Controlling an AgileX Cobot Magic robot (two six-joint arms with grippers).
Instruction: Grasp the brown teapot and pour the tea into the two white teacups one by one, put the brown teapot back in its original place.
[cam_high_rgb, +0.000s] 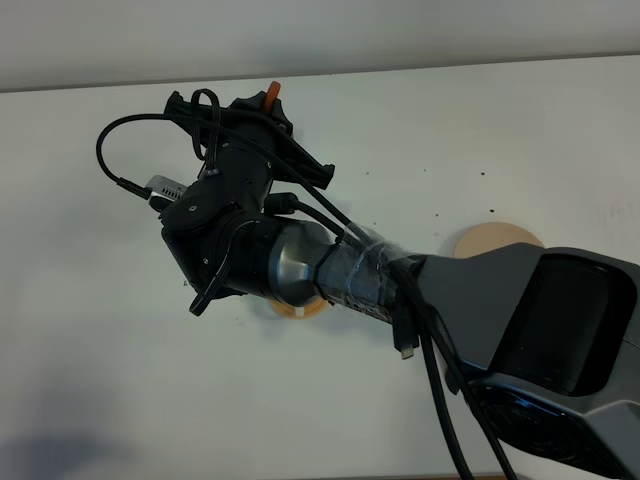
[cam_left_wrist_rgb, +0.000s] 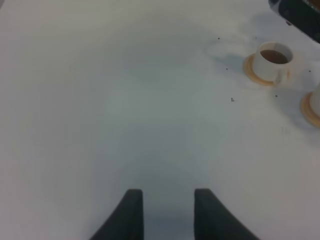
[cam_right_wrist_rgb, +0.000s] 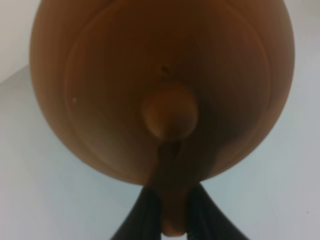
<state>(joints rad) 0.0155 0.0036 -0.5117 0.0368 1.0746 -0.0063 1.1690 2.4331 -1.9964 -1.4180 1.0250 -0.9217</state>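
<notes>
Two teacups (cam_left_wrist_rgb: 272, 61) side by side on saucers (cam_left_wrist_rgb: 250, 72); plate (cam_high_rgb: 497, 240) right of arm (cam_high_rgb: 330, 265).

Black right arm (cam_high_rgb: 300, 250) — silver taped joint, looping black cables.

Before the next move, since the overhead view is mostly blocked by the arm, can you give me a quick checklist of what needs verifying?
1. Right gripper grips the brown teapot by its handle: ok, the fingers clamp it on both sides.
2. Lid on the teapot: ok, its knob shows in the right wrist view.
3. First teacup filled: ok, brown liquid shows inside it.
4. Second teacup: cannot tell, it is cut off at the picture's edge.
5. Beige plate free for the teapot's return: ok as far as it shows; part is hidden behind the arm.
6. Left gripper out of the way: ok, open over bare table, apart from the cups.
</notes>
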